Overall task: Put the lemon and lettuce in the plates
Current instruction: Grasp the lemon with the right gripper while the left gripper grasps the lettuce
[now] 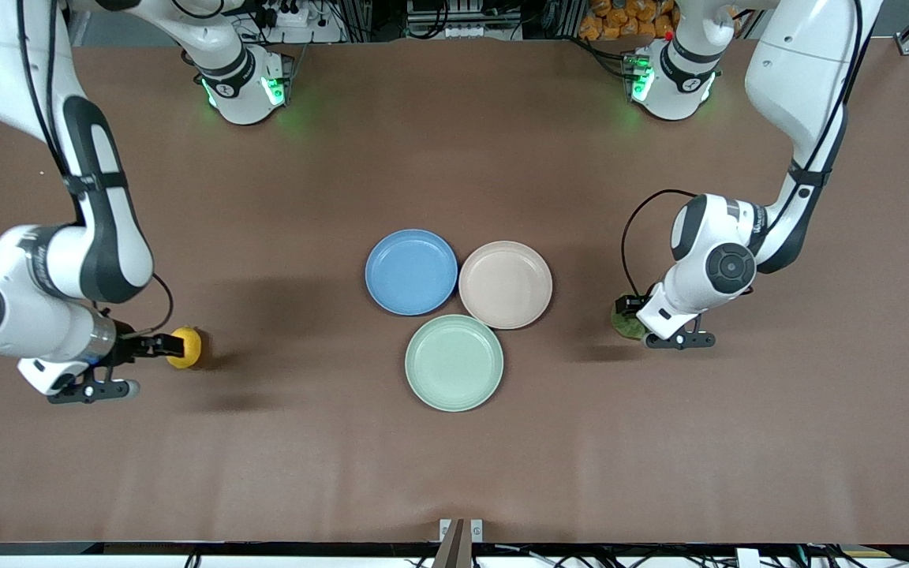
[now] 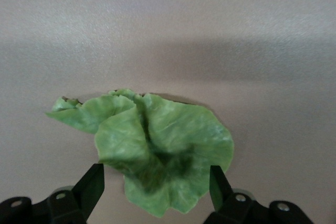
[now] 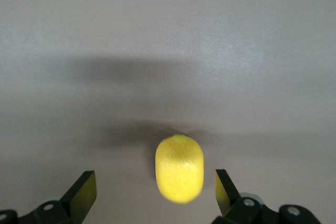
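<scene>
Both pincers spread apart, not yet gripping. Right pincer (image 3: 152, 192) still well above lemon (image 3: 179, 168) on worktop (image 1: 454, 457) twd right arm's end; could roll away if nudged off-centre. Left pincer (image 2: 156, 184) around lettuce (image 2: 152, 148) (floppy, may slip or tear). Plates (image 1: 411, 271) mid-worktop, bare.

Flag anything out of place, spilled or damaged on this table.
Nothing stands out. The blue plate, beige-pink plate and mint-green plate sit flat, empty. The lemon lies below the right gripper's open fingers; the crumpled but whole lettuce lies between the left gripper's.
</scene>
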Available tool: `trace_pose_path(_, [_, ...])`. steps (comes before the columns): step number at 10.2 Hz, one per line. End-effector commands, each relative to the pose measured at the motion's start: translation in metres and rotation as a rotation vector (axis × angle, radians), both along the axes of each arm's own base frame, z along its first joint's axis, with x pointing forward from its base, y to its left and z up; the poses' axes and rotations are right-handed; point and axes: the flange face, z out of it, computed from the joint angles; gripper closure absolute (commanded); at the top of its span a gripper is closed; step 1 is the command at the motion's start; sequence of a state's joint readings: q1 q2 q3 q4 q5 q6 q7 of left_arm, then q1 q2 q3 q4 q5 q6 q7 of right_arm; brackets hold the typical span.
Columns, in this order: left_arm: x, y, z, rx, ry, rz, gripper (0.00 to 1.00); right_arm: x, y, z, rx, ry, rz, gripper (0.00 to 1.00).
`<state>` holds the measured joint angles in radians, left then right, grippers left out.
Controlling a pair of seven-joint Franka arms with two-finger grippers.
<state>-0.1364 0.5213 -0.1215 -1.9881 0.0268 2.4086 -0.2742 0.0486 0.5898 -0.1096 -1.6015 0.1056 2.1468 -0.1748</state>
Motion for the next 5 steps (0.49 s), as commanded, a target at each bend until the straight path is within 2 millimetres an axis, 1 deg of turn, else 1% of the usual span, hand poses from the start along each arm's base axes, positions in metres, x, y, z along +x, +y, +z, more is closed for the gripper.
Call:
trace_pose_path(1, [0.002, -0.001, -0.003, 0.014, -0.006, -0.002, 0.41, 0.009, -0.005, -0.024, 0.012, -0.034, -0.007, 0.00])
trace_pose_path(2, [0.003, 0.001, -0.004, 0.022, -0.007, -0.009, 0.57, 0.010, -0.007, -0.029, 0.009, -0.039, 0.012, 0.00])
trace_pose_path(3, [0.003, 0.001, -0.004, 0.022, -0.007, -0.009, 0.75, 0.010, -0.008, -0.036, 0.008, -0.041, 0.023, 0.00])
trace_pose_path(4, [0.004, 0.001, -0.004, 0.021, -0.010, -0.006, 0.92, 0.011, -0.011, -0.047, 0.003, -0.050, 0.019, 0.00])
trace_pose_path(5, [0.004, 0.001, -0.002, 0.022, -0.014, -0.006, 1.00, 0.009, -0.018, -0.057, 0.002, -0.040, 0.009, 0.00])
